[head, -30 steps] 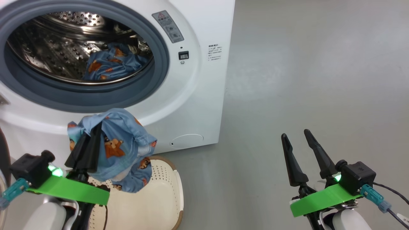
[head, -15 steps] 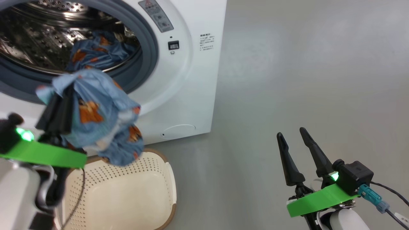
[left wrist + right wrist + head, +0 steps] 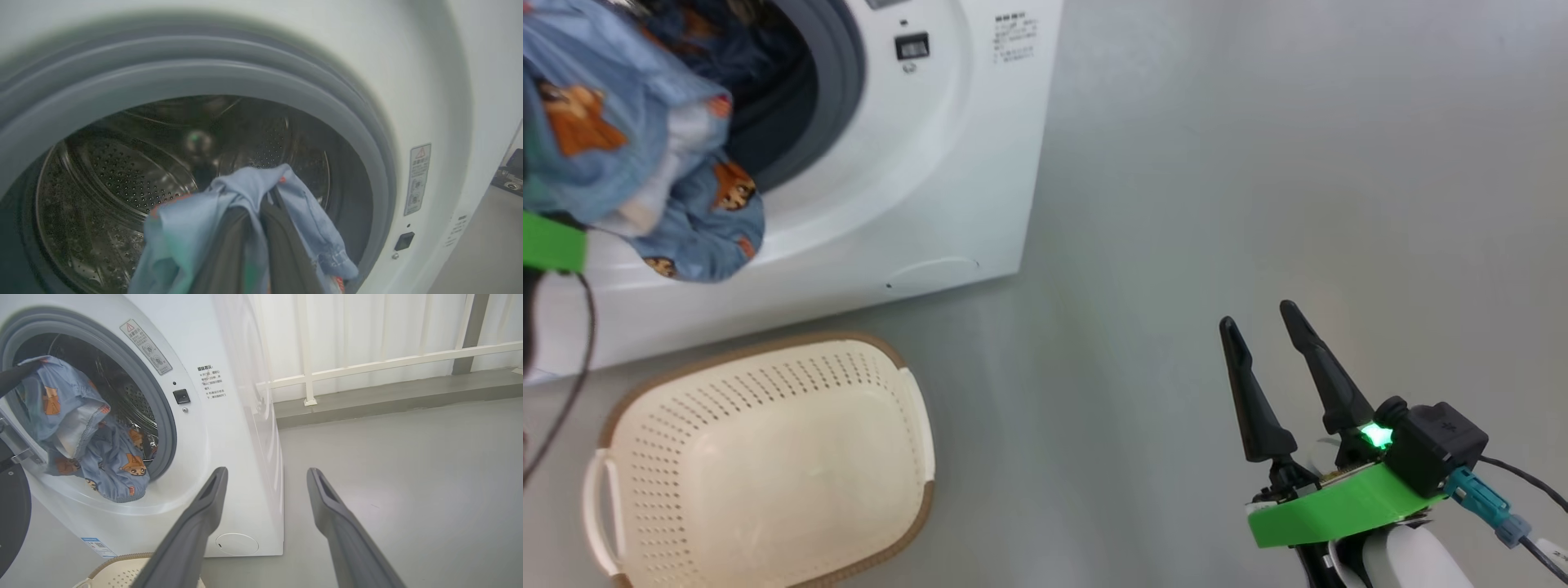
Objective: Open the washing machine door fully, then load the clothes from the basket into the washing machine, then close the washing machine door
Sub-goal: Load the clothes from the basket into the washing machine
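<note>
My left jaws are pinched tight on a soft light-blue garment with small orange-brown bear prints (image 3: 621, 139) (image 3: 245, 188) (image 3: 73, 412). The cloth is bunched over my two dark fingers (image 3: 282, 253) and hangs below them. I hold it at the mouth of the big white front-loading washing machine (image 3: 915, 163) (image 3: 429, 81) (image 3: 196, 428), just in front of its grey rubber gasket (image 3: 204, 77), with my fingertips pointing into the perforated steel drum (image 3: 122, 171). More of the same blue printed cloth (image 3: 698, 28) lies in shadow inside the drum.

The black rim of the round washing machine door (image 3: 12, 514) stands swung away, to the left of the machine's opening.

The small cream perforated plastic basket with a brown rim (image 3: 907, 425) (image 3: 118, 571) sits on the grey floor (image 3: 1176, 204) just in front of the machine, below the opening.

My right jaws are spread wide with nothing between the long dark fingers (image 3: 1241, 384) (image 3: 192, 531). They hang over the floor, off to the right of the machine and well apart from it.
</note>
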